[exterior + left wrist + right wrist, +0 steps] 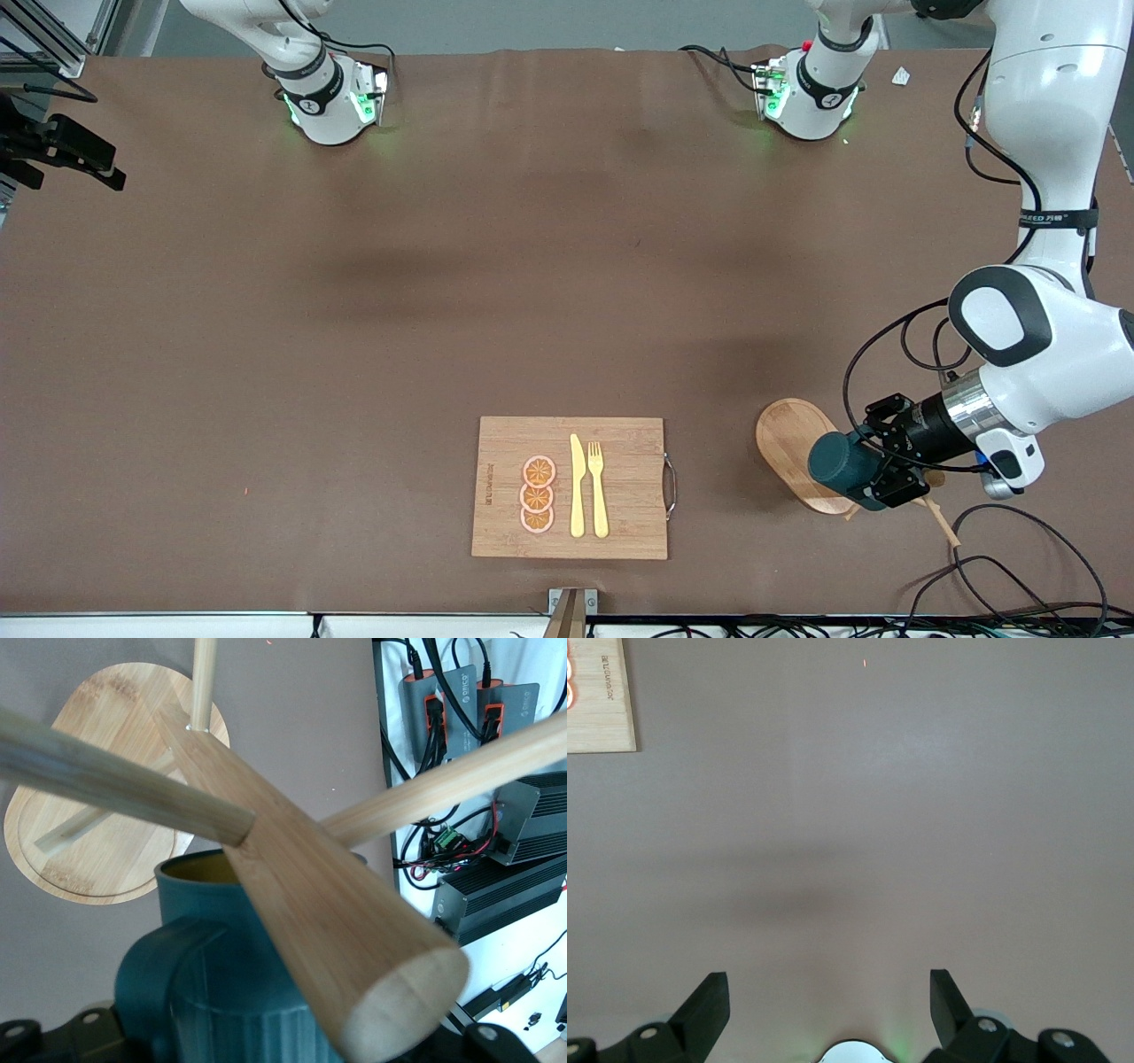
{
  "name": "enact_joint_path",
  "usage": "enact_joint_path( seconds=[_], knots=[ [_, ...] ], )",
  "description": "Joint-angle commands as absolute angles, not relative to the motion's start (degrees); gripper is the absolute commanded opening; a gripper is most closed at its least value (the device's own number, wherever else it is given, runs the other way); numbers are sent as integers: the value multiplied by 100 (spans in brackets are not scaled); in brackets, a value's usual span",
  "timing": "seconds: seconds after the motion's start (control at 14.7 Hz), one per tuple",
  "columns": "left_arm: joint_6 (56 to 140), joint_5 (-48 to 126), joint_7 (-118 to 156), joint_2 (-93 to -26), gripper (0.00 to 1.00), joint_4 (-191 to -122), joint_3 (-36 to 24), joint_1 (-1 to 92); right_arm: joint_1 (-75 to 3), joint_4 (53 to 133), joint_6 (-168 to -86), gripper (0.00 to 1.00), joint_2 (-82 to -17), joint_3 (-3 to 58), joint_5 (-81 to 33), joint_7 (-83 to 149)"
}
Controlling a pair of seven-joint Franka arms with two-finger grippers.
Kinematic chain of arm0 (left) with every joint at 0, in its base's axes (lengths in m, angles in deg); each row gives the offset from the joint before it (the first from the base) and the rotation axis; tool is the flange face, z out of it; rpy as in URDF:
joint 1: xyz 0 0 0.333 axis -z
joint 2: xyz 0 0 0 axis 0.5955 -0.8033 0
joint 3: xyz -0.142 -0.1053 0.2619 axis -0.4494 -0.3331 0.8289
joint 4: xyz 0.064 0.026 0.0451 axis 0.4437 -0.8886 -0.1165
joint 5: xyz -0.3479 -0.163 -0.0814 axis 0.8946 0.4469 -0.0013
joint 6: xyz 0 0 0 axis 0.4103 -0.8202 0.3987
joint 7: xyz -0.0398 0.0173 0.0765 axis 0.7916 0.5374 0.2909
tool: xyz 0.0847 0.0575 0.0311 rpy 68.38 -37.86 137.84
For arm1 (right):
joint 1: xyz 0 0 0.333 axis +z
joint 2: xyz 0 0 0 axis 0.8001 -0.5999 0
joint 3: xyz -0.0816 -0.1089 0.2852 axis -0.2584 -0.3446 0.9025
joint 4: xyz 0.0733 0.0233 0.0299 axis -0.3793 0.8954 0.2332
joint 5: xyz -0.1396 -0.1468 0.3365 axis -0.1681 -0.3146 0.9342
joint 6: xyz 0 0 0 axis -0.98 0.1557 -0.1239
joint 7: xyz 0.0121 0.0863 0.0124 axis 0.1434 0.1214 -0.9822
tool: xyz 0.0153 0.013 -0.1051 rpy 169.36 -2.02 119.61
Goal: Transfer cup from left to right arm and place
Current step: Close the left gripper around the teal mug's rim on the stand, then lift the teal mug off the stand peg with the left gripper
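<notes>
The cup, dark teal and ribbed, lies tipped on its side in my left gripper, which is just starting to close on it. They hang over the oval wooden base of a mug stand near the left arm's end of the table. In the left wrist view the cup fills the lower part, its tan-yellow inside showing at the rim, with the stand's wooden pegs right against it. My right gripper is open and empty over bare brown table; it is at the left edge of the front view.
A wooden cutting board with orange slices, a yellow knife and a fork lies near the table's front edge; its corner shows in the right wrist view. Cables trail by the left arm.
</notes>
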State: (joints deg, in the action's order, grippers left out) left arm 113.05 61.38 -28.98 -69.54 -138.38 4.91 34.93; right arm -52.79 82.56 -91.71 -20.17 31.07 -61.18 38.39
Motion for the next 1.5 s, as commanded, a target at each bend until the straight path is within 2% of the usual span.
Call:
enact_joint_path(
  seconds=[0.0, 0.2, 0.41, 1.43],
  knots=[
    [11300, 6218, -2937, -6996, 78, -13736, 482, 3505, -5314, 8276, -9175, 100, -1997, 3121, -6037, 3821],
    [11283, 6218, -2946, -6978, 67, -13736, 482, 3497, -5314, 8276, -9166, 100, -1997, 3121, -6037, 3821],
    [11213, 6210, -2964, -6952, 67, -13727, 482, 3462, -5305, 8276, -9166, 100, -1997, 3121, -6037, 3821],
    [9473, 5902, -3016, -6100, 67, -13745, 395, 3497, -5349, 8276, -9193, 100, -2032, 3121, -6037, 3821]
  ],
)
